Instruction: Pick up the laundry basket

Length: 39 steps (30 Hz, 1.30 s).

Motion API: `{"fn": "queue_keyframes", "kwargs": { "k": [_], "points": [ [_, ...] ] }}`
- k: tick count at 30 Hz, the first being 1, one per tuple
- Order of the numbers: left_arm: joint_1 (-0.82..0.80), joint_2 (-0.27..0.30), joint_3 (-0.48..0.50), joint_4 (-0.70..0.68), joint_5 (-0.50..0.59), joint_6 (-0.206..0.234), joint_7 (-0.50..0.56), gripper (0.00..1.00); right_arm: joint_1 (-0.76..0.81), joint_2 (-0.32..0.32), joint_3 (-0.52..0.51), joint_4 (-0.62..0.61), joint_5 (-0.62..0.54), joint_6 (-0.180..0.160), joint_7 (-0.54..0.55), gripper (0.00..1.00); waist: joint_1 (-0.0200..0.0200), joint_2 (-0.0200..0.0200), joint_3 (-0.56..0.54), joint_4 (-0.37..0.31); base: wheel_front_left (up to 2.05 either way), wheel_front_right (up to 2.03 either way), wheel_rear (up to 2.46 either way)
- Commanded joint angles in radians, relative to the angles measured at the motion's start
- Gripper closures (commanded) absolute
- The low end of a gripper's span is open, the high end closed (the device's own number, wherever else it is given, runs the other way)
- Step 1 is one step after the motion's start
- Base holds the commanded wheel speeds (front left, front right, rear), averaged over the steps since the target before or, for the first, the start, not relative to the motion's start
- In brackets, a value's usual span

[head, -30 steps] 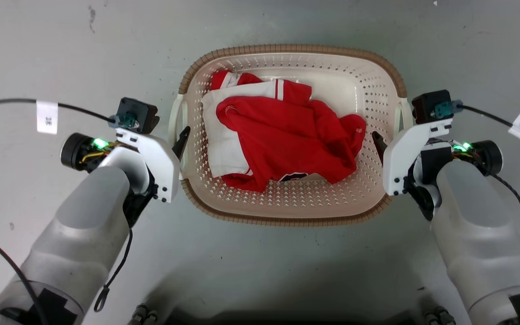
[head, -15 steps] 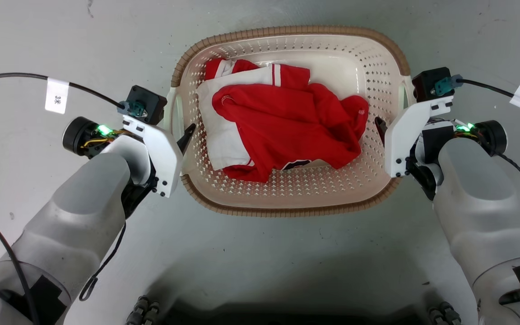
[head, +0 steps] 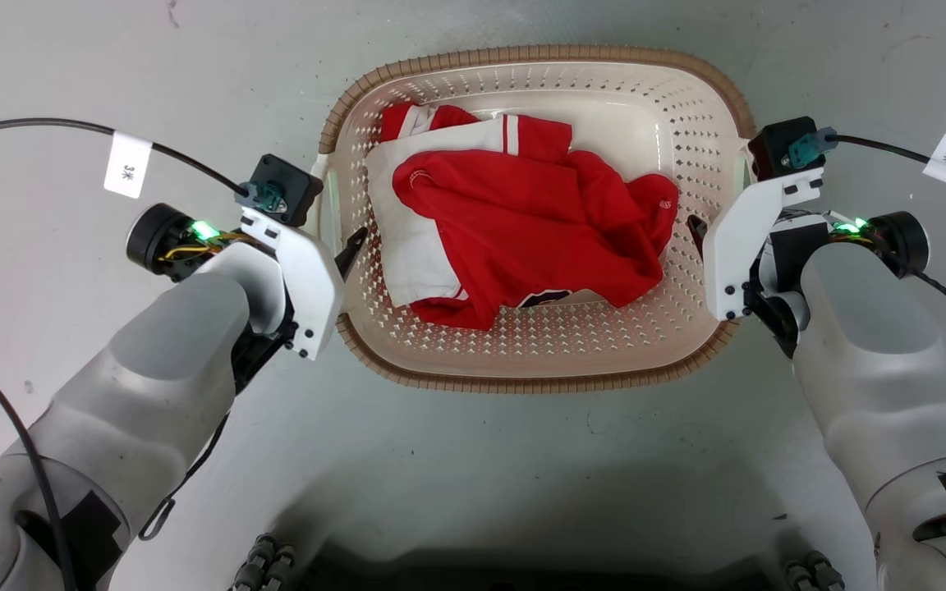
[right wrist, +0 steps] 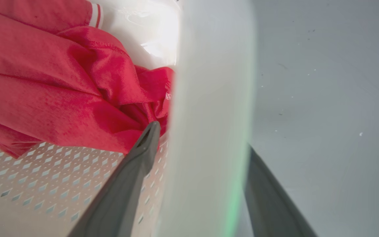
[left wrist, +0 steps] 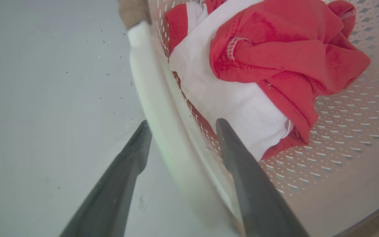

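Observation:
The laundry basket [head: 522, 382], cream with a brown rim, sits in the middle of the head view and holds red and white clothes [head: 522, 230]. My left gripper [head: 340, 246] is at its left side, its fingers astride the white handle [left wrist: 153, 98], one inside the wall and one outside. In the left wrist view that gripper [left wrist: 181, 123] is still open around the handle. My right gripper [head: 707, 230] straddles the right handle [right wrist: 212, 82] the same way, and the fingers of that gripper [right wrist: 202, 136] are still open too.
Grey floor [head: 71, 66] lies all around the basket. Black cables with white tags [head: 128, 164] run off from both wrists. The robot's dark base [head: 522, 574] shows at the bottom edge.
The basket and both grippers have shifted together up the head view, and the basket looks slightly larger. The grippers have stayed at the handles throughout.

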Motion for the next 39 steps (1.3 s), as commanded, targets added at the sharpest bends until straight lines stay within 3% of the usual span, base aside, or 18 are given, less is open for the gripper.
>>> {"fn": "queue_keyframes", "kwargs": {
  "k": [1, 2, 3, 12, 20, 27, 39],
  "points": [
    [-0.012, 0.0, -0.009, -0.003, -0.009, 0.002, -0.001, 0.0, -0.003, 0.005, 0.004, 0.014, -0.003, -0.001, 0.004, 0.0, 0.0, 0.0, 0.001, 0.002, 0.0, 0.0, 0.0],
    [-0.012, -0.001, -0.017, -0.007, -0.017, 0.002, 0.002, 0.55, 0.0, 0.006, 0.007, 0.017, 0.004, -0.001, 0.007, 0.17, 0.0, 0.0, 0.001, 0.004, 0.0, 0.0, 0.0],
    [-0.013, -0.001, -0.024, -0.015, -0.022, 0.002, -0.002, 1.0, 0.002, 0.007, 0.012, 0.019, 0.008, -0.001, 0.008, 1.0, 0.0, 0.0, 0.002, 0.005, 0.0, 0.0, 0.0],
    [0.001, 0.023, -0.056, -0.045, -0.054, 0.001, -0.013, 1.0, 0.026, 0.001, 0.03, 0.028, 0.014, -0.001, 0.013, 1.0, 0.0, 0.0, -0.018, 0.002, 0.0, 0.0, 0.0],
    [0.057, 0.056, -0.062, -0.12, -0.068, 0.0, 0.065, 1.0, 0.049, -0.003, 0.045, 0.045, 0.051, -0.001, 0.068, 1.0, 0.0, 0.0, -0.114, -0.019, 0.0, 0.0, 0.0],
    [0.133, 0.128, -0.063, -0.216, -0.062, 0.0, 0.204, 1.0, 0.072, -0.005, 0.112, 0.056, 0.149, -0.001, 0.206, 1.0, 0.0, 0.0, -0.267, -0.05, 0.0, 0.0, 0.0],
    [0.223, 0.234, -0.063, -0.404, -0.192, -0.001, 0.44, 1.0, 0.136, -0.01, 0.235, 0.064, 0.305, -0.001, 0.504, 1.0, 0.0, 0.0, -0.567, -0.087, 0.0, 0.0, 0.0]
  ]
}}
